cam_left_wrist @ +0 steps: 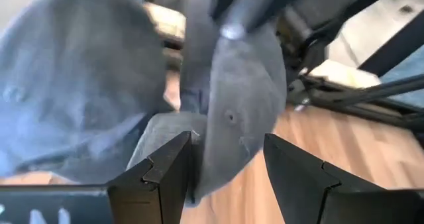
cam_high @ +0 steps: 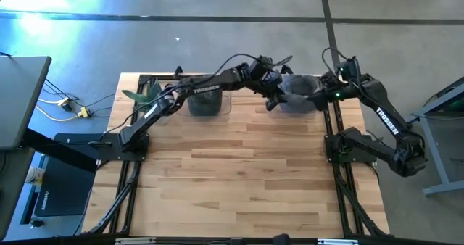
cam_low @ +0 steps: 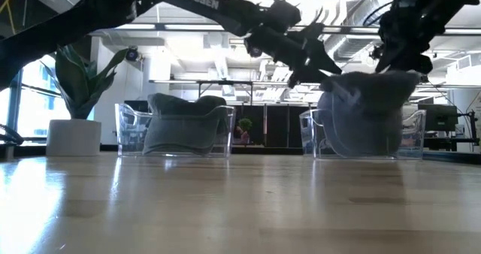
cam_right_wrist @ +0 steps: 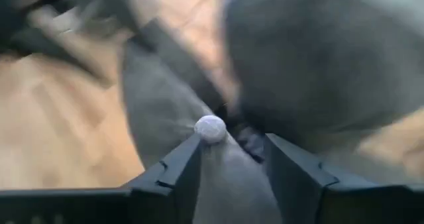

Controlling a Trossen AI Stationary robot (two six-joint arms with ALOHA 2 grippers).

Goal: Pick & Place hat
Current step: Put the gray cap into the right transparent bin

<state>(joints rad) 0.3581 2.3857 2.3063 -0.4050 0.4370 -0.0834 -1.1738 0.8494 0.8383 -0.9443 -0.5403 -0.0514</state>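
I see both grippers at the right bin (cam_low: 412, 137): left gripper (cam_left_wrist: 228, 161) jaws open around the hat (cam_left_wrist: 242, 111), right gripper (cam_right_wrist: 228, 159) closing on it

Two dark arms carry white TROSSEN lettering (left arm (cam_high: 206, 88), right arm (cam_high: 386, 122)). Black cables loop at both wrists. Fingers (cam_left_wrist: 162, 177) are black, angular.

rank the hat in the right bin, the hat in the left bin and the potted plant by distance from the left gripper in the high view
1. Hat in the right bin: right at the left gripper.
2. Hat in the left bin: farther left along the table's back edge.
3. Potted plant: back left corner, farthest.
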